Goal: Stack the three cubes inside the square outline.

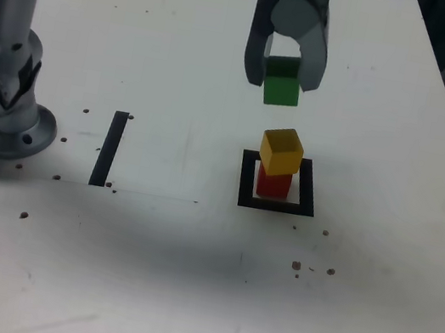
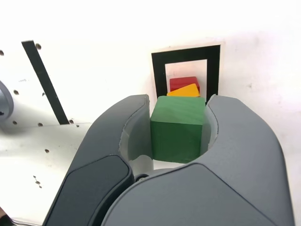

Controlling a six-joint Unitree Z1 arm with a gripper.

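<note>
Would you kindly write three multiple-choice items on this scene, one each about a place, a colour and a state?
1. Where is the red cube?
A. Inside the square outline, under the yellow cube
B. On the tape strip
C. In the gripper

2. What colour is the cube in the gripper?
A. Red
B. Yellow
C. Green

3. How does the green cube stand now?
A. Resting on the yellow cube
B. Held in the air above the stack
C. Lying on the table

Answers: 1 A, red shows inside the black frame beneath yellow. 2 C, the wrist view shows the jaws shut on a green block. 3 B, the exterior view shows a clear gap between green and yellow.
</note>
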